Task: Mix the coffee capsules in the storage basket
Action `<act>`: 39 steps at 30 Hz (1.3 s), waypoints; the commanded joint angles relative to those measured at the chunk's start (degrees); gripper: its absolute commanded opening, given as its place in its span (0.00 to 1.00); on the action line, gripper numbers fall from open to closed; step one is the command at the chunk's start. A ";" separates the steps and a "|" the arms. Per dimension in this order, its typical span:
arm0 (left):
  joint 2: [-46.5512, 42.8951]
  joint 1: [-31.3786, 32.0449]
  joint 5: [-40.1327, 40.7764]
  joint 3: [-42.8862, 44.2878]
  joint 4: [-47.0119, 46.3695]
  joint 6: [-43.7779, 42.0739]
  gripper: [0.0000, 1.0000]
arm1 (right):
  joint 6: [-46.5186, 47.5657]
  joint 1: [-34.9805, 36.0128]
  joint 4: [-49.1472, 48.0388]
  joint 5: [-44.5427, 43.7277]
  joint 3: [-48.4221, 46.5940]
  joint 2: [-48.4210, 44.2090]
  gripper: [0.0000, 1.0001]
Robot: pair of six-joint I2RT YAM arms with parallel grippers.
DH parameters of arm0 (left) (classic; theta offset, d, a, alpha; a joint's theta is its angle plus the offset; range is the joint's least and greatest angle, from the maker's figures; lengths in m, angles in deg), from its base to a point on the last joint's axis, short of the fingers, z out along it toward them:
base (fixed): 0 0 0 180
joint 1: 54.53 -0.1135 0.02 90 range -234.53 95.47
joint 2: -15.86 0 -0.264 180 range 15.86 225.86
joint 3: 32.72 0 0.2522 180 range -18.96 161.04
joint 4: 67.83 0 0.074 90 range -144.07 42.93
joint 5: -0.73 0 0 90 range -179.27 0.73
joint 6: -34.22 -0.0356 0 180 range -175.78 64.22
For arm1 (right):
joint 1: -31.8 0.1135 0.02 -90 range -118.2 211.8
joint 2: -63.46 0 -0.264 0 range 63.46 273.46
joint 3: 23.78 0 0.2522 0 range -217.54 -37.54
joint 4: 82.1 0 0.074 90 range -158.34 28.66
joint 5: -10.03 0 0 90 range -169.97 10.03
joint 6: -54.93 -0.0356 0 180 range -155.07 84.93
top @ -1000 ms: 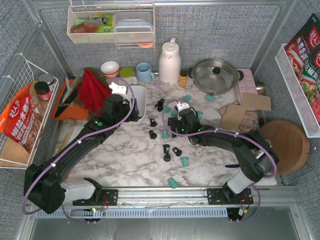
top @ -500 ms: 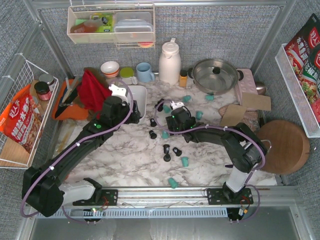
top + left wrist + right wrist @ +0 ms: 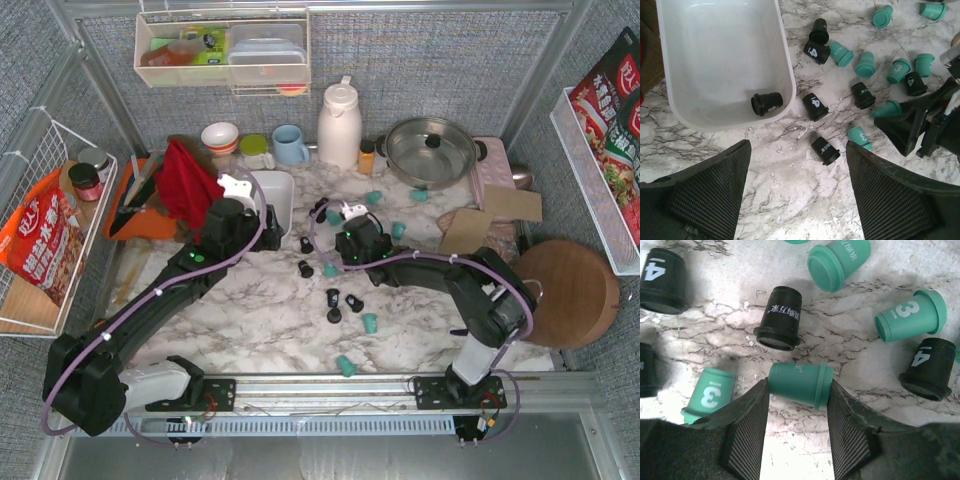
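Since a second ago the right gripper [image 3: 799,390] has barely moved in the top view, staying at the upper part of the scattered pods. The left arm has barely shifted beside the tray.

In the right wrist view the fingers [image 3: 747,425] are pinching a teal capsule [image 3: 800,384] that lies on its side, one fingertip against its base and the other against its rim. Around it lie more coffee capsules [image 3: 815,106], black and teal, some marked 3 or 4.

The left gripper [image 3: 797,147] is spread wide and holds nothing. It hangs over bare marble table [image 3: 250,310] just below the near corner of the storage basket [image 3: 715,50].

The basket sits at the upper left of the left wrist view and left of centre in the top view. One black capsule [image 3: 766,103] lies on its side near its lower wall. The remaining capsules lie loose on the marble to the right of the basket, from near the frame's top edge down to just below the centre.
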 commanded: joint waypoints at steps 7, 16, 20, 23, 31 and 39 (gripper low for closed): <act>4.08 0.01 -12.49 0.07 -9.65 2.10 0.85 | 12.12 0.06 -15.28 17.05 11.86 -15.85 0.51; 9.33 1.90 -22.49 3.45 -12.70 1.76 0.80 | 32.65 0.00 -32.85 29.94 23.24 -28.16 0.51; 9.97 3.25 -25.35 4.04 -13.94 1.43 0.79 | 41.18 -0.05 -37.91 32.26 26.83 -28.95 0.44; 10.51 4.14 -27.62 4.27 -14.90 1.52 0.78 | 42.98 -0.16 -42.60 32.20 29.06 -28.53 0.40; 12.64 6.50 -32.67 4.83 -14.91 0.75 0.70 | 43.59 -0.10 -46.61 32.07 30.31 -29.34 0.38; 13.89 8.75 -33.55 4.28 -18.52 1.97 0.69 | 44.00 -0.08 -44.81 32.15 30.11 -31.63 0.39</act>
